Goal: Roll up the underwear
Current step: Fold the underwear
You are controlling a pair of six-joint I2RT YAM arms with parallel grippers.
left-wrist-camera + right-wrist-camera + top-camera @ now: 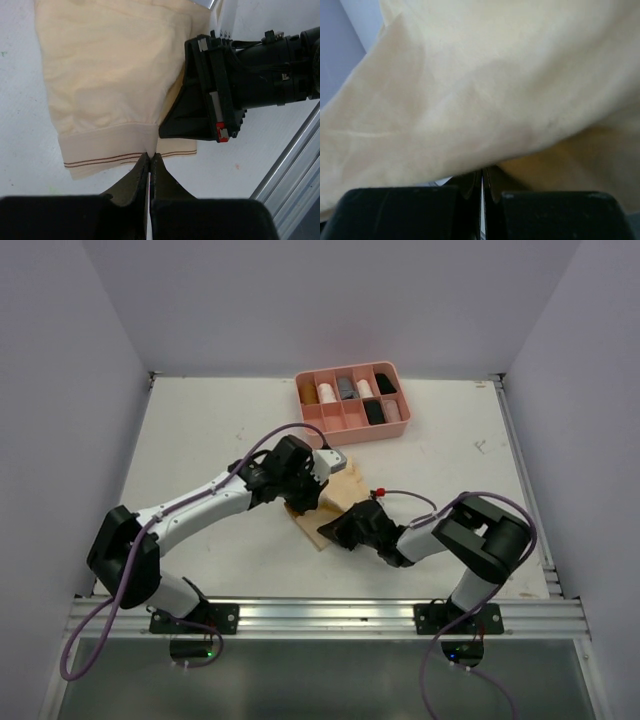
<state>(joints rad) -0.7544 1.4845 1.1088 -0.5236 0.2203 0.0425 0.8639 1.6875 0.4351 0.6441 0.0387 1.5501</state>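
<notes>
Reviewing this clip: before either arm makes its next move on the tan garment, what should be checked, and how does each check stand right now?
1. left gripper has a grip: ok, jaws shut on the waistband edge of the pale tan underwear.
2. right gripper has a grip: cannot tell; jaws shut, cloth drapes over them, but no pinch is visible.
3. Grippers clear of each other: ok, close, with a strip of waistband between them.
4. Roll started: not ok, the garment lies mostly spread on the table.
5. pink divided tray out of the way: ok, at the far edge, apart from the garment.
</notes>
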